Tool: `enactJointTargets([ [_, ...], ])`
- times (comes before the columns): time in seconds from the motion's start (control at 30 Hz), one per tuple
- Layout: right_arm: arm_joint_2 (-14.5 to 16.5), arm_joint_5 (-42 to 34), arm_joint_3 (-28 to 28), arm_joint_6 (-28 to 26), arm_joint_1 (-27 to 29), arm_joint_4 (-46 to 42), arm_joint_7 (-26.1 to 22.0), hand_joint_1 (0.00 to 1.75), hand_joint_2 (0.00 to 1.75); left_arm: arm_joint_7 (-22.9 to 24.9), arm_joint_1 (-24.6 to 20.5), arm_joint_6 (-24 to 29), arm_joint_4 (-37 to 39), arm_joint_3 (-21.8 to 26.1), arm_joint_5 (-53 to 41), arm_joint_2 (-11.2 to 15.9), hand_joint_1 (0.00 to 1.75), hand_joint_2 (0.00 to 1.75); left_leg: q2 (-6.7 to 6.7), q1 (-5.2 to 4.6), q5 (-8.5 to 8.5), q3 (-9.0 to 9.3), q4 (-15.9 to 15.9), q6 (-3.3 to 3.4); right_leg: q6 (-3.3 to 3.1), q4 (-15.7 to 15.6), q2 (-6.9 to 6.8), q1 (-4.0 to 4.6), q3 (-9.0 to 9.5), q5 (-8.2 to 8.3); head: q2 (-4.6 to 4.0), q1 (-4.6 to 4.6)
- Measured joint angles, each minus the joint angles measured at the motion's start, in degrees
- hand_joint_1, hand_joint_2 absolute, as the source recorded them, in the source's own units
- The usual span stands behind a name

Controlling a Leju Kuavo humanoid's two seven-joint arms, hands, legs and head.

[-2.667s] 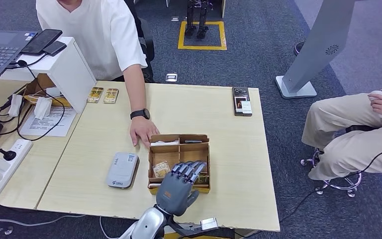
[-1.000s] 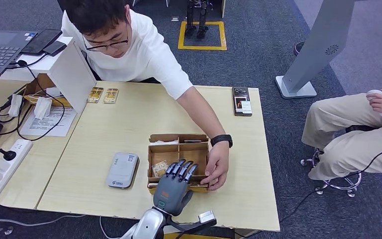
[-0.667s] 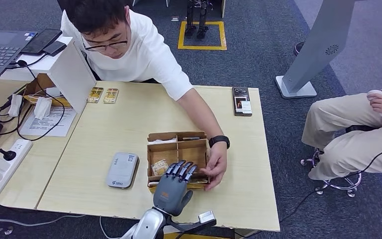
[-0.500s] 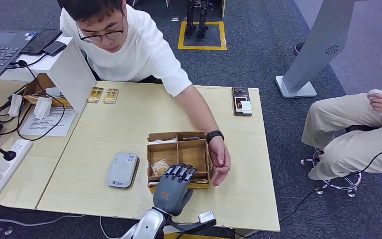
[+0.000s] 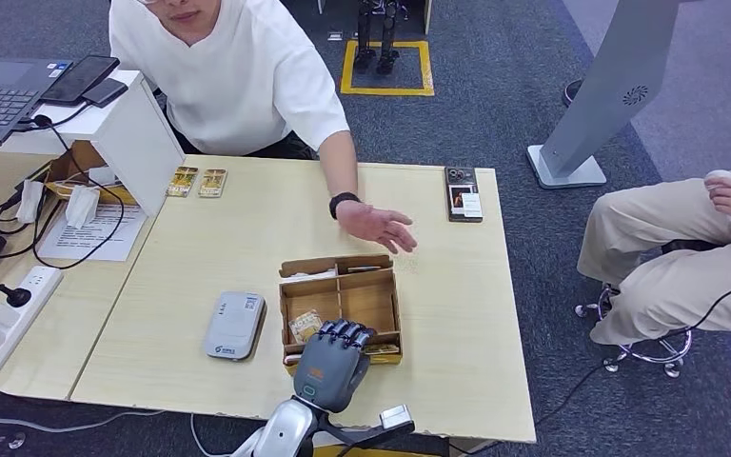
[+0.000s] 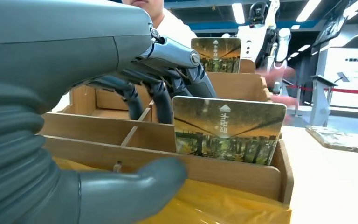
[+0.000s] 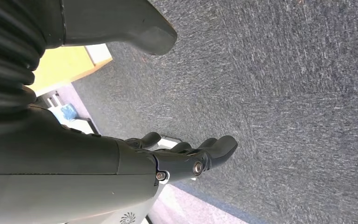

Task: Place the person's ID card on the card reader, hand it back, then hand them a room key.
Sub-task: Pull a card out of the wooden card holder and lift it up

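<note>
— Pulled back, has the person's hand (image 5: 377, 227)? It was at the box's right side half a second ago.

— Yes, it now hovers palm-up over the surface (image 5: 247, 238), at about 12 o'clock from the cardboard box (image 5: 341, 303), apart from it. The box itself sits a shade more to the left and slightly turned.

— And the left robot hand (image 5: 332, 360)?

— At the box's near edge, 6 o'clock side, fingers curled down into the front compartments. From the left wrist, the dark fingers (image 6: 164, 100) reach just behind a room key card (image 6: 228, 129) standing upright in the front right compartment, thumb outside the front wall. Whether it actually pinches the card, I cannot tell.

— The right robot hand (image 7: 177, 154)?

— Hanging over grey carpet, fingers loosely apart, holding nothing.

— Card reader (image 5: 235, 325)?

— Flat on the surface at 9 o'clock from the box, just beside it.
</note>
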Motion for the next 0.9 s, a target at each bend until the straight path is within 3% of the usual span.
enactJointTargets([
  [0.3,0.0,0.2,0.0,0.0,0.0,0.0,0.0,0.00,1.75,-1.7,0.1,0.1,-0.7,0.0,0.2,0.0,1.75,1.75,0.00,0.00,0.00,0.02,0.0,0.00,0.00,0.0,0.00,0.00,0.03,0.00,-0.01,0.00],
  [0.43,0.0,0.3,0.0,0.0,0.0,0.0,0.0,0.00,1.75,-2.5,0.2,0.1,-1.2,0.0,0.5,0.0,1.51,1.75,-0.01,0.00,0.00,0.02,0.0,0.00,0.00,0.0,-0.01,0.00,0.04,0.00,0.00,-0.01],
  [0.6,0.0,0.3,0.0,0.0,0.0,0.0,0.0,0.00,1.75,-2.9,0.4,0.1,-1.8,0.0,0.6,0.1,1.50,1.75,-0.03,0.00,0.00,0.01,0.0,0.00,0.00,0.0,-0.03,0.00,0.03,0.00,0.01,-0.01],
  [0.63,0.0,0.3,0.0,0.0,0.0,0.0,0.0,0.00,1.75,-2.9,0.4,0.1,-1.8,0.0,0.6,0.1,1.36,1.75,-0.03,0.00,0.00,0.01,0.0,0.00,0.00,0.0,-0.03,0.00,0.03,-0.01,0.01,-0.01],
  [0.73,0.0,0.3,0.0,0.0,0.0,0.0,0.0,0.00,1.75,-2.9,0.5,0.1,-2.1,0.0,0.6,0.1,0.24,1.75,-0.04,0.00,0.00,0.00,0.0,0.00,0.00,0.0,-0.03,0.00,0.03,-0.01,-0.01,-0.01],
  [0.77,0.0,0.3,0.0,0.0,0.0,0.0,0.0,0.00,1.75,-2.9,0.5,0.1,-2.1,0.0,0.6,0.1,0.00,1.75,-0.04,0.00,0.00,0.00,0.0,0.00,0.00,0.0,-0.04,0.00,0.03,-0.01,0.00,-0.01],
  [0.9,0.0,0.3,0.0,0.0,0.0,0.0,0.0,0.00,1.75,-3.2,0.6,0.1,-2.7,0.0,0.3,0.1,0.00,1.75,-0.05,0.00,0.00,0.01,0.0,0.00,0.00,0.0,-0.05,0.00,0.04,0.00,-0.01,0.00],
])
